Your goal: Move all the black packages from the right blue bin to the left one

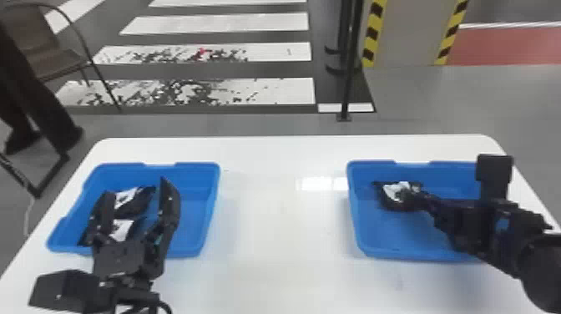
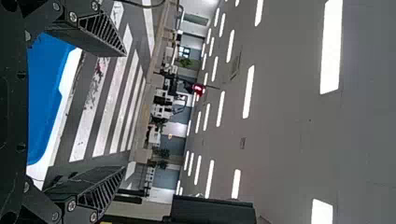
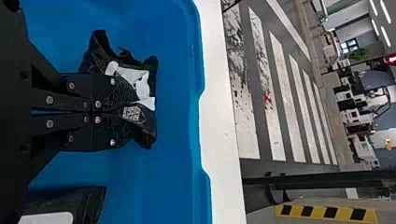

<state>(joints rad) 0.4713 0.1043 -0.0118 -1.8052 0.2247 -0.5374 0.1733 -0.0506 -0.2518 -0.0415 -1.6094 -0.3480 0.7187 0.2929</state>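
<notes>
My right gripper (image 1: 411,196) is inside the right blue bin (image 1: 398,251), at a black package (image 1: 392,195) with a white label. In the right wrist view my right gripper (image 3: 122,108) is shut on that package (image 3: 147,123), its fingers pressed together on crumpled film. Another black package (image 3: 91,205) lies in the same bin, partly cut off at the picture's side. My left gripper (image 1: 137,193) stands wide open above the left blue bin (image 1: 190,247), where black packages (image 1: 140,204) with white labels lie partly behind it. The left wrist view has my left gripper (image 2: 124,112) with nothing between its fingers.
Both bins stand on a white table (image 1: 279,234), with a wide stretch of tabletop between them. Beyond its far edge are a black pole (image 1: 347,79), a chair (image 1: 58,62) and a striped pillar (image 1: 411,33).
</notes>
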